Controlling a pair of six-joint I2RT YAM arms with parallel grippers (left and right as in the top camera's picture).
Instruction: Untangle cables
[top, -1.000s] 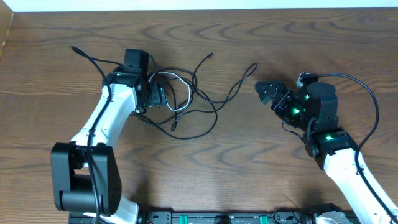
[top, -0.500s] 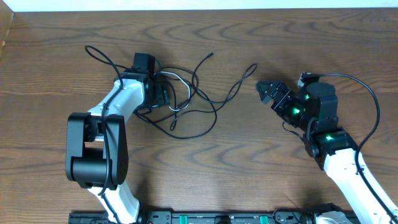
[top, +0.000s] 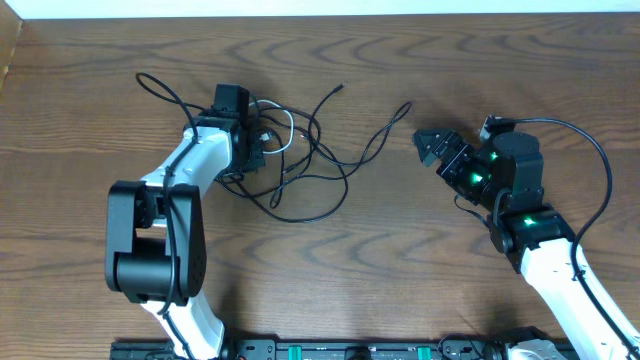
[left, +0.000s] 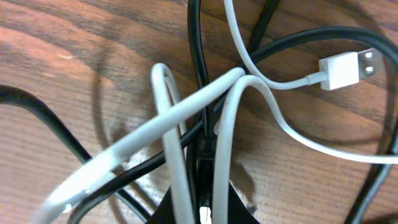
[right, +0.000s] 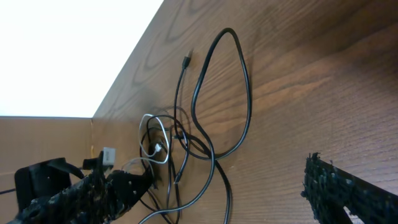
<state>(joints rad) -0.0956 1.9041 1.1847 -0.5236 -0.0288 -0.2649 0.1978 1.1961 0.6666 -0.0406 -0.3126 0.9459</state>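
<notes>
Left gripper (top: 262, 146) is pinched shut right in the tangle, with white and black strands of the cables (top: 310, 150) caught at its tips. On the wrist view those strands run straight into the closed jaws, and a white USB plug (left: 343, 68) lies free just beyond. Right gripper (top: 422, 146) hangs wide open, well off to the right, holding nothing. The heap sits left of centre toward the far side of the dark, wavy-grained wooden table (top: 400, 270), one black loop reaching out toward the right arm. A white wall (top: 300, 7) runs along the far edge, and a brown board (right: 37, 134) closes the left end.
</notes>
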